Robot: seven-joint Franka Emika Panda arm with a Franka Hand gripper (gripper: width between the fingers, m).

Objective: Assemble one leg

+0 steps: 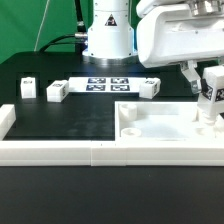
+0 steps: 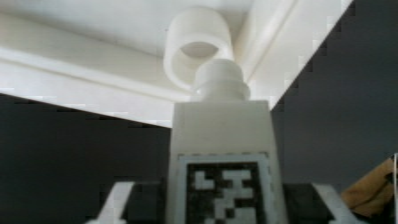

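My gripper is shut on a leg, a small white peg with a square tag, and holds it upright over the right corner of the large white panel. In the wrist view the leg fills the middle between my fingers, tag facing the camera. Its round threaded tip points at a raised round socket in the panel's corner, very close to it. I cannot tell whether they touch.
Three more legs lie on the black table: two at the exterior view's left and one near the middle. The marker board lies behind them. White border rails run along the front. The arm's base stands behind.
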